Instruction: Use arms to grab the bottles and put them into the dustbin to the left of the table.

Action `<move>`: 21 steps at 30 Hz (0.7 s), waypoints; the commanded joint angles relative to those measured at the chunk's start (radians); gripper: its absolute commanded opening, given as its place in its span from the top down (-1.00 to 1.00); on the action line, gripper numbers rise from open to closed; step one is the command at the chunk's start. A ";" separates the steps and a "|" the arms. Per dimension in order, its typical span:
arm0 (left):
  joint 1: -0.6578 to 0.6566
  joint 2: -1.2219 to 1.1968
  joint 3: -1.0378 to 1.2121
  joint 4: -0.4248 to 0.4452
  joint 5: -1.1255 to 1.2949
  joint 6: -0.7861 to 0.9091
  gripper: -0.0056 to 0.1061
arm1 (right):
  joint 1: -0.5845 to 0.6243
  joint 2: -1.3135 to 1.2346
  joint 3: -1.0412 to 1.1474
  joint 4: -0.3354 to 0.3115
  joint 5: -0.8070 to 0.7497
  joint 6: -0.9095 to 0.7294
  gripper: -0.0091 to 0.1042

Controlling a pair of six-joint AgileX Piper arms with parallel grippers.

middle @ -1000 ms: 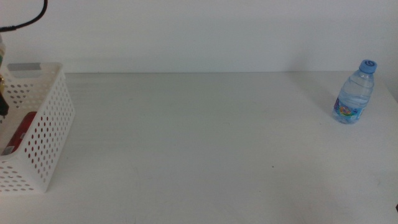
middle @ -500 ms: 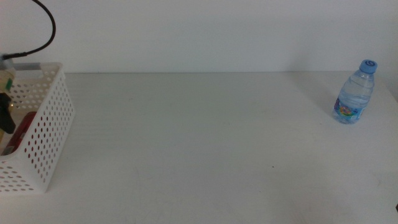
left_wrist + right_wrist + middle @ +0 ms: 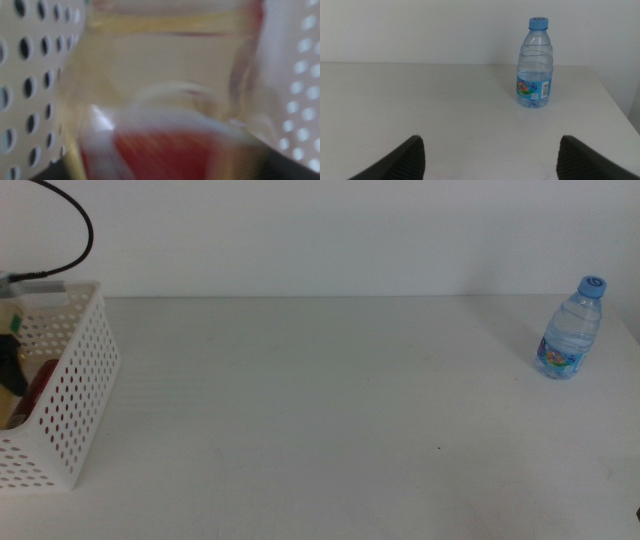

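The dustbin (image 3: 75, 405), a white basket full of round holes, stands at the table's left edge. A red can (image 3: 42, 378) lies inside it. My left gripper (image 3: 8, 365) is down inside the bin at the picture's left edge. The left wrist view is blurred and filled by the yellow-liquid bottle (image 3: 165, 65) with its red label, with the bin's holed walls (image 3: 30, 75) on both sides. A blue-capped water bottle (image 3: 571, 330) (image 3: 535, 65) stands upright at the far right of the table (image 3: 320, 410). My right gripper (image 3: 490, 155) waits open, well short of it.
A black cable (image 3: 70, 220) arcs above the bin. The table's right edge (image 3: 615, 105) runs close beside the water bottle. A white wall stands behind the table.
The left gripper has sunk lower into the dustbin and its cable has swung down and to the right. The water bottle and the right arm have not moved.
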 commanded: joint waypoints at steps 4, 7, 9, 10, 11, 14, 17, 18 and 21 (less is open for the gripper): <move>-0.002 -0.048 -0.028 -0.076 -0.011 -0.008 -0.72 | -0.005 -0.027 -0.008 -0.009 -0.076 -0.010 -0.44; -0.013 -0.070 -0.028 -0.063 -0.012 -0.024 -0.72 | -0.005 -0.027 -0.008 -0.009 -0.076 -0.010 -0.44; -0.024 -0.097 -0.028 -0.057 -0.021 -0.032 -0.72 | -0.005 -0.027 -0.008 -0.009 -0.076 -0.010 -0.44; -0.033 -0.114 -0.028 -0.055 -0.025 -0.034 -0.72 | -0.005 -0.027 -0.008 -0.009 -0.076 -0.010 -0.44; -0.044 -0.134 -0.028 -0.054 -0.029 -0.034 -0.72 | -0.005 -0.027 -0.008 -0.009 -0.076 -0.010 -0.44; -0.085 -0.196 -0.028 -0.056 -0.050 -0.034 -0.72 | -0.005 -0.027 -0.008 -0.009 -0.076 -0.010 -0.44; -0.138 -0.265 -0.027 -0.059 -0.075 -0.034 -0.72 | -0.005 -0.027 -0.008 -0.009 -0.076 -0.010 -0.44; -0.158 -0.290 -0.027 -0.066 -0.082 -0.035 -0.72 | -0.005 -0.027 -0.008 -0.009 -0.076 -0.010 -0.44; -0.221 -0.366 -0.025 -0.090 -0.104 -0.035 -0.72 | -0.005 -0.027 -0.008 -0.009 -0.076 -0.010 -0.44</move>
